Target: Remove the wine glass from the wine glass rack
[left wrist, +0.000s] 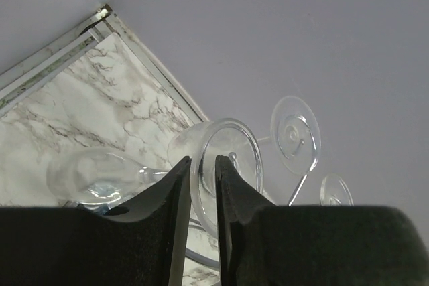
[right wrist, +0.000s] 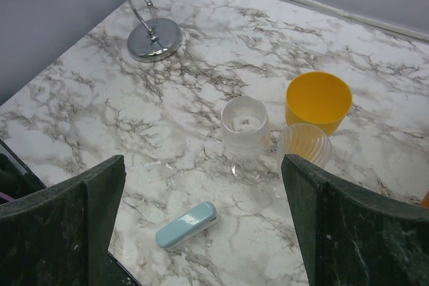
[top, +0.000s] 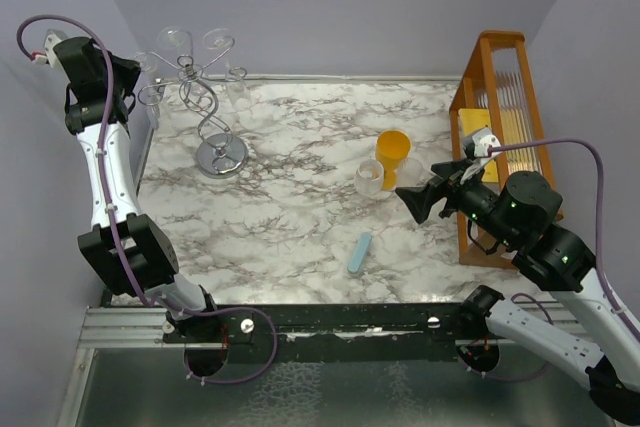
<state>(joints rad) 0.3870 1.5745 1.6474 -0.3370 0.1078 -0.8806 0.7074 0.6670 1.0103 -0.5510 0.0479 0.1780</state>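
Observation:
The wine glass rack (top: 221,155), a silvery wire tree on a round shiny base (right wrist: 155,39), stands at the table's far left corner with clear glasses hanging upside down from its curled arms. My left gripper (top: 140,87) is raised beside its left arm. In the left wrist view, the left gripper (left wrist: 203,165) has narrowed to a slim gap around the rim of one wine glass foot (left wrist: 244,142). That glass's bowl (left wrist: 94,179) lies to the left. Whether the pads press the glass does not show. My right gripper (top: 410,202) (right wrist: 203,165) hovers wide open over the table's right-middle, holding nothing.
A yellow cup (top: 392,150), a clear goblet (top: 369,177) and a ribbed clear cup (right wrist: 305,145) stand mid-table. A light blue case (top: 360,252) lies nearer the front. A tall orange wooden rack (top: 500,127) stands at the right edge. Two more glass feet (left wrist: 295,132) hang nearby.

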